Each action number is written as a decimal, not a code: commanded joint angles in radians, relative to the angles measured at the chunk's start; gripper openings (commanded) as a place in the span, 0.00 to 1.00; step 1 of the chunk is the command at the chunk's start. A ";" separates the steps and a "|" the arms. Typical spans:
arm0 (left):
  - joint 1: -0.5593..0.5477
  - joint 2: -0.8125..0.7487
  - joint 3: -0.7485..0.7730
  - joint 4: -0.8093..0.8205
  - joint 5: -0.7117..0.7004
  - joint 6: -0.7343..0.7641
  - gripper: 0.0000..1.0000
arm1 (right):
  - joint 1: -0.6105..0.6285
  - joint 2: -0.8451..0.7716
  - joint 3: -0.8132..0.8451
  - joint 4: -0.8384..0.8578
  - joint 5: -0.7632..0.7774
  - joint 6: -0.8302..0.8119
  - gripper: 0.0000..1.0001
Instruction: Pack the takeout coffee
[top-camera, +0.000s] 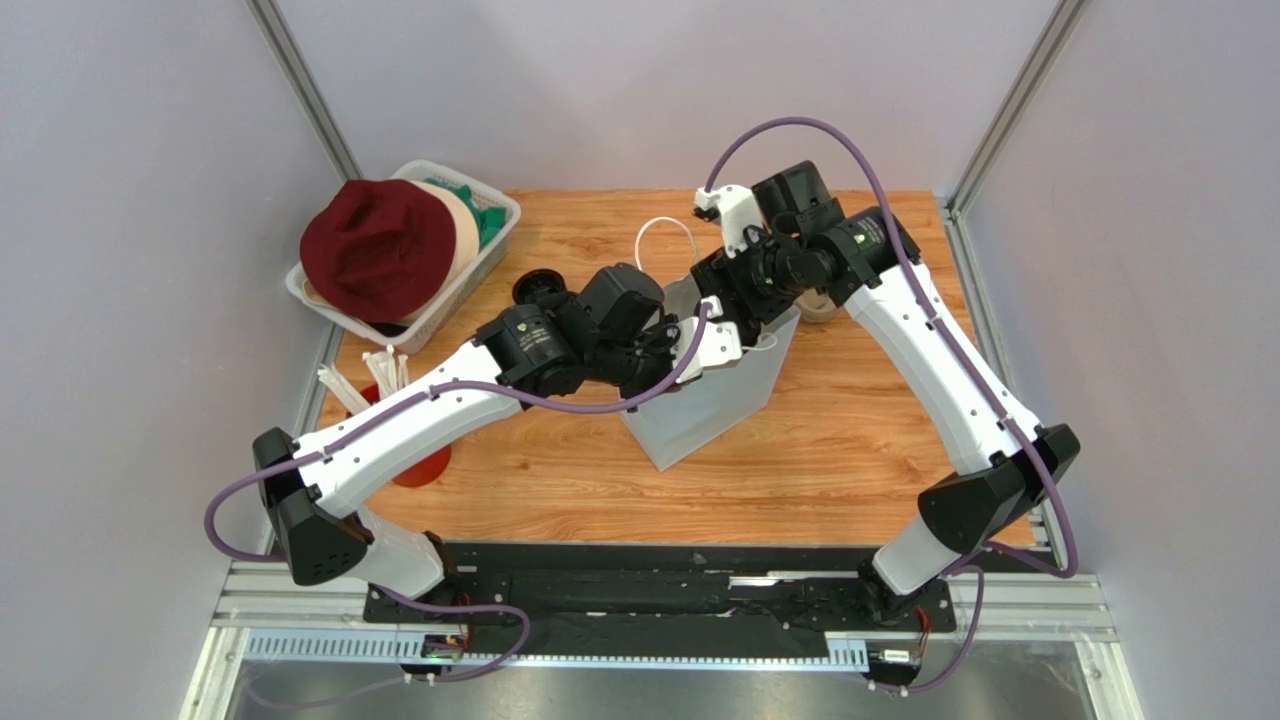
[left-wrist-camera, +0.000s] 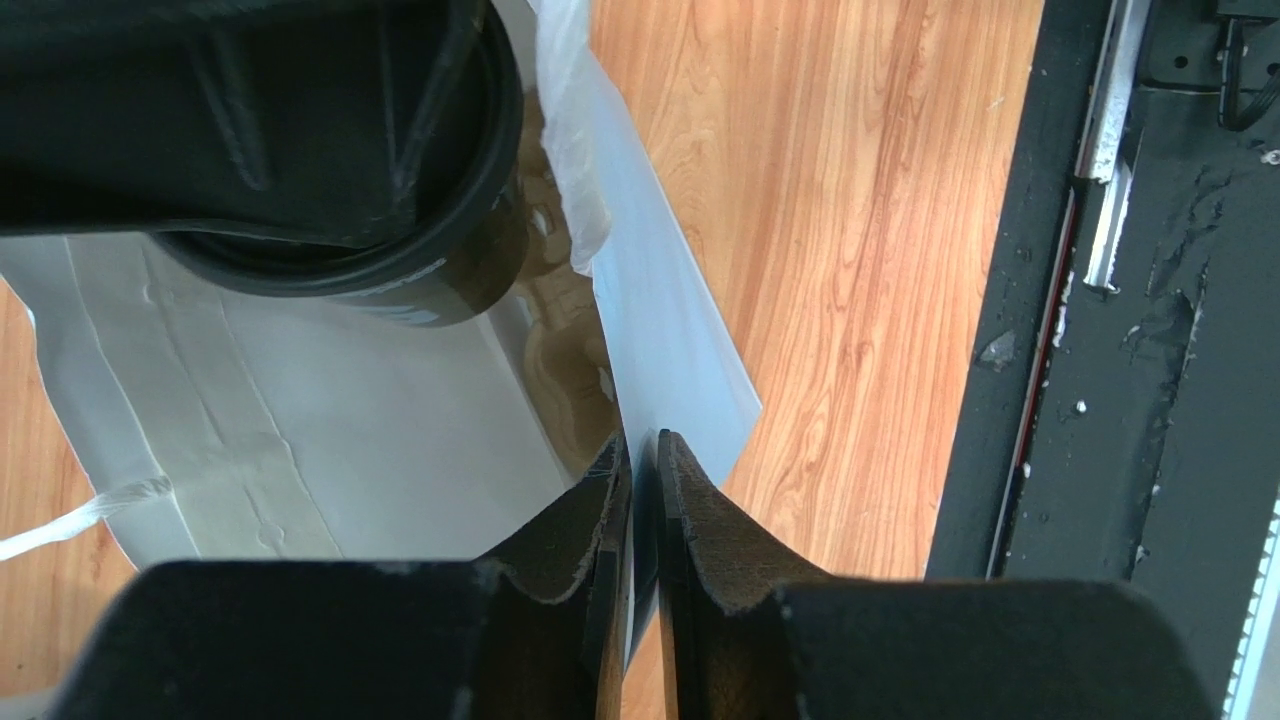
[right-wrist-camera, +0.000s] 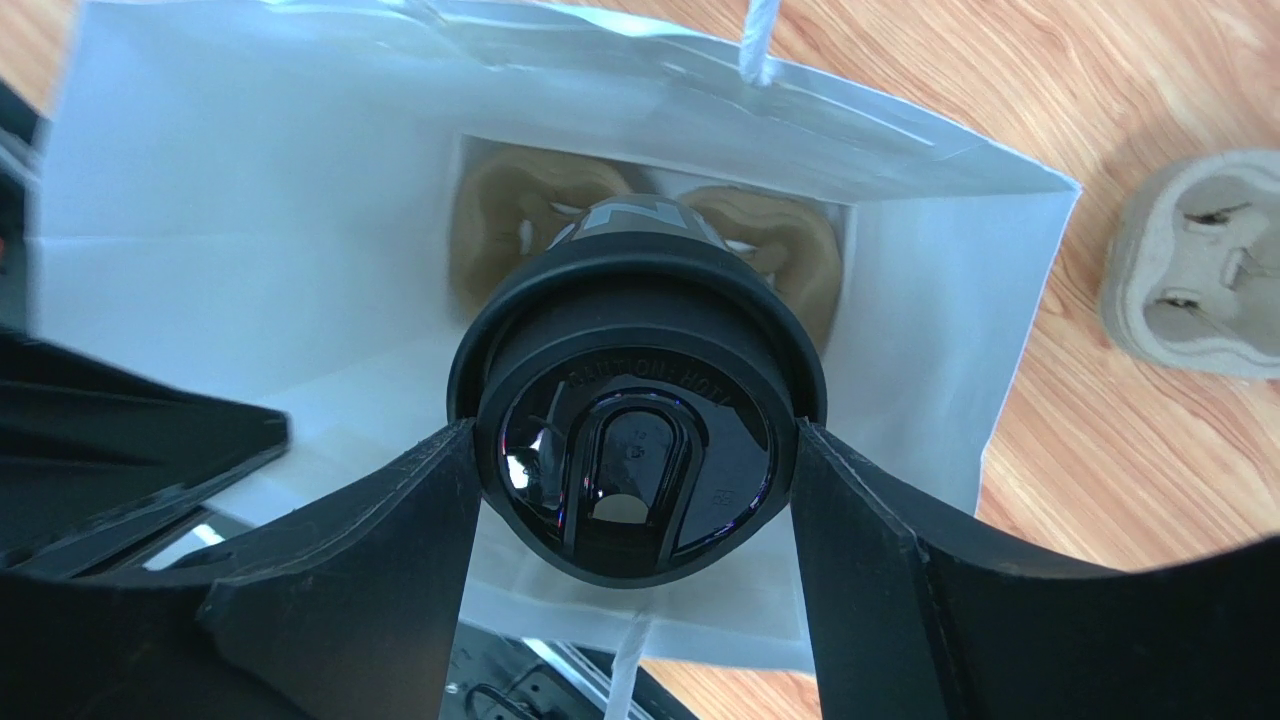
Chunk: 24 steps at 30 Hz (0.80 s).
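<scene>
1. Black-lidded takeout coffee cup (right-wrist-camera: 639, 405) hangs upright in the open mouth of the pale paper bag (right-wrist-camera: 226, 195), above a pulp tray (right-wrist-camera: 504, 210) at the bottom.
2. Right gripper (right-wrist-camera: 636, 450): jaws spread to the cup's width, clamping its lid rim.
3. Left gripper (left-wrist-camera: 639, 450): jaws nearly closed, pinching the bag's edge.

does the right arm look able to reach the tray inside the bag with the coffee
Probably yes: the right gripper holds the coffee above the open bag, the left gripper pinches its wall, and the tray at the bottom looks bare.
</scene>
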 joint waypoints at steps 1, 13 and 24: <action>-0.005 -0.041 -0.014 0.034 -0.022 0.009 0.18 | 0.015 0.000 -0.018 0.007 0.119 -0.035 0.24; -0.005 -0.055 -0.067 0.076 -0.085 -0.005 0.18 | 0.023 0.054 -0.042 -0.010 0.182 -0.066 0.23; -0.005 -0.066 -0.081 0.094 -0.100 -0.006 0.18 | 0.028 0.100 -0.059 0.012 0.194 -0.069 0.21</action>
